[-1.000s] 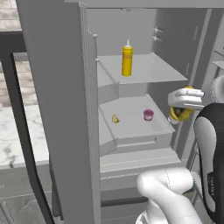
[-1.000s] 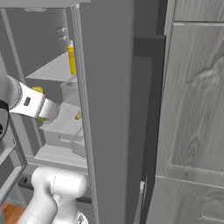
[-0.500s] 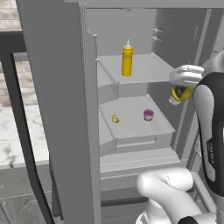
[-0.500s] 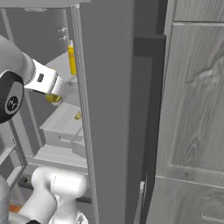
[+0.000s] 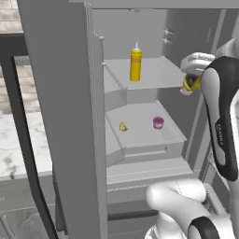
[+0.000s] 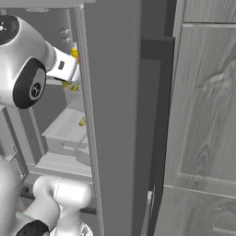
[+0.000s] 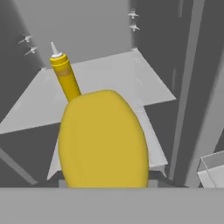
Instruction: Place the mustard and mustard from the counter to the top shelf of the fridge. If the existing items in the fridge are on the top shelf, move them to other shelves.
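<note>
The fridge (image 5: 60, 116) stands open. A tall slim mustard (image 5: 135, 63) stands upright on the top shelf (image 5: 158, 74). My gripper (image 5: 189, 84) is shut on the shorter, darker mustard (image 5: 190, 83), held in the air at the right front edge of that shelf. In the hand view this mustard (image 7: 103, 140) looms close, with the tall mustard (image 7: 64, 76) behind it on the top shelf (image 7: 113, 70). On the shelf below sit the existing items, a magenta cup (image 5: 158, 122) and a yellow wedge (image 5: 123, 126).
The open fridge door (image 6: 115, 115) rises close on the arm's right, and a wood-grain cabinet (image 6: 203, 106) stands beyond it. The marble counter (image 5: 14, 149) lies left of the fridge. Lower shelves and a drawer (image 5: 144, 151) sit under the middle shelf.
The arm has lifted the shorter mustard from the height of the middle shelf up to the level of the top shelf. The tall mustard, cup and wedge have stayed put.
</note>
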